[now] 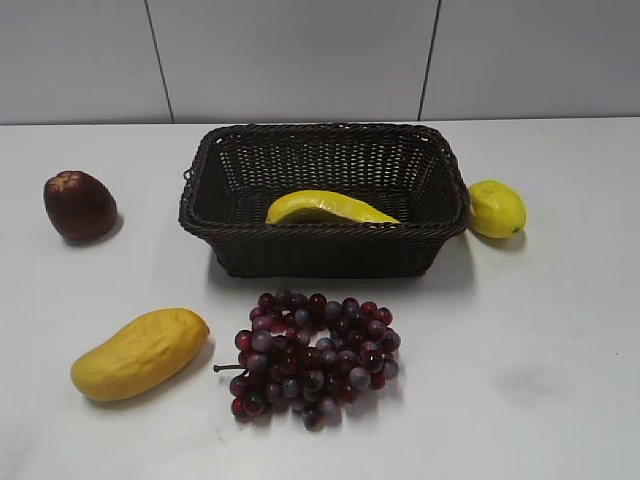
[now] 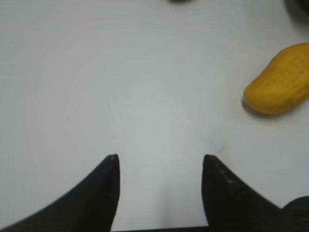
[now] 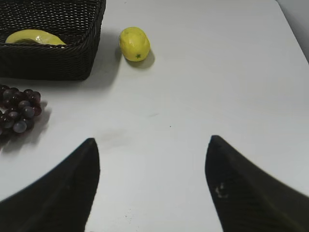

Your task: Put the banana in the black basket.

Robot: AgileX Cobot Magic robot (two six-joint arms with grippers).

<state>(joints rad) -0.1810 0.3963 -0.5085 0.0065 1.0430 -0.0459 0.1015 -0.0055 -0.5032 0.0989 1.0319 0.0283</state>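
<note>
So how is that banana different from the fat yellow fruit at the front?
The banana is slim, curved and brighter yellow; the mango is plump and more orange. The banana lies inside the black basket, while the mango rests on the bare table, front left. Both are yellowish, lying on their sides, untouched by either claw.

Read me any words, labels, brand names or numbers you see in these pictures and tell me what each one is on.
None: no readable text in any view. The banana, black basket, mango, lemon, grapes and dark red fruit carry no label or sticker. A small pale mark on the right gripper is too blurred to read.
</note>
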